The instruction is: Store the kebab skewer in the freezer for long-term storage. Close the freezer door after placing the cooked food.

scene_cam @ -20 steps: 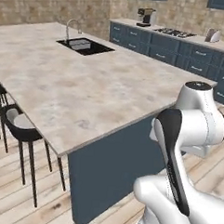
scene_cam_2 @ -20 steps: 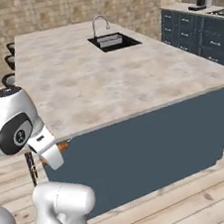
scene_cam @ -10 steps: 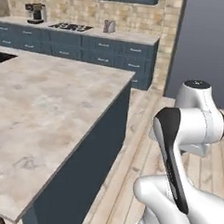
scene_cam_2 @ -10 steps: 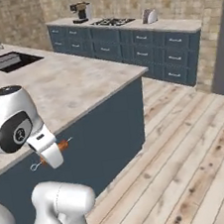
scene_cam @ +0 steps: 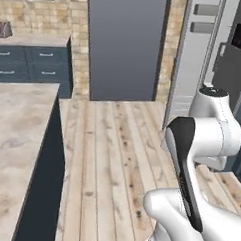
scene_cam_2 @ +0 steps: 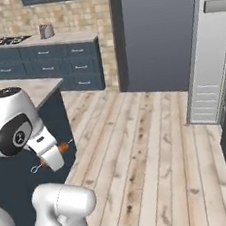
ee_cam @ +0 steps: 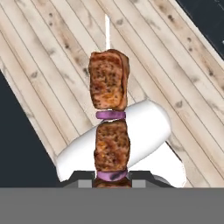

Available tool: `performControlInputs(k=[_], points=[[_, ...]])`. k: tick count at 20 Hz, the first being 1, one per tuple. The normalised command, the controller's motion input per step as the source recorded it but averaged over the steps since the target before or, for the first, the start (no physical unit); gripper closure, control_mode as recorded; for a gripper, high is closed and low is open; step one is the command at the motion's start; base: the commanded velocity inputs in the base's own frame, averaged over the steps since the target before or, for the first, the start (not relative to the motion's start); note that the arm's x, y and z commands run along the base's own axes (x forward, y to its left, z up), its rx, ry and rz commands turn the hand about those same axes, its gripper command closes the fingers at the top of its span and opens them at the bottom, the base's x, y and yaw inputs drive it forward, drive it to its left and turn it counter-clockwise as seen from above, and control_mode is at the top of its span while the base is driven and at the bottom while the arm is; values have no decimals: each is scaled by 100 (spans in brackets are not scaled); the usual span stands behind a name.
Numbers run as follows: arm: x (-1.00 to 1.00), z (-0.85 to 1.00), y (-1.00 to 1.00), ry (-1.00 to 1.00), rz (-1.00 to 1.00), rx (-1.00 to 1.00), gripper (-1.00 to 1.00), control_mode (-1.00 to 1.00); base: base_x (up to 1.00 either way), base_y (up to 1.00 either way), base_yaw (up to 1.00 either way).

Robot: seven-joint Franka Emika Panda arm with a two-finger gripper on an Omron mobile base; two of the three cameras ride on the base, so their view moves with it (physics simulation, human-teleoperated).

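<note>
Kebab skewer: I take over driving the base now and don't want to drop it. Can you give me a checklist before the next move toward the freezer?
1. Kebab skewer held in the gripper: ok, shut on it.
2. Meat chunks on the stick: ok, two chunks in the hand view.
3. Freezer door open: ok, inner bins face the room.
4. Wooden floor on the way to the freezer free of obstacles: ok.
5. Free shelf inside the freezer: cannot tell.

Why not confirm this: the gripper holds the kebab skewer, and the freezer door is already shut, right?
Not quite. The gripper does hold the kebab skewer, but the freezer door stands open, swung out with its white inner bins showing. The right base view shows it.
</note>
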Motion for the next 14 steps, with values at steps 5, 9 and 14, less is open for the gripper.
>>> performControlInputs(k=[5,9,14], points=[[0,0,0,0,0,0,100,100,99,0,-47],[0,0,0,0,0,0,100,100,100,0,-36],[0,0,0,0,0,0,100,100,100,0,-36]])
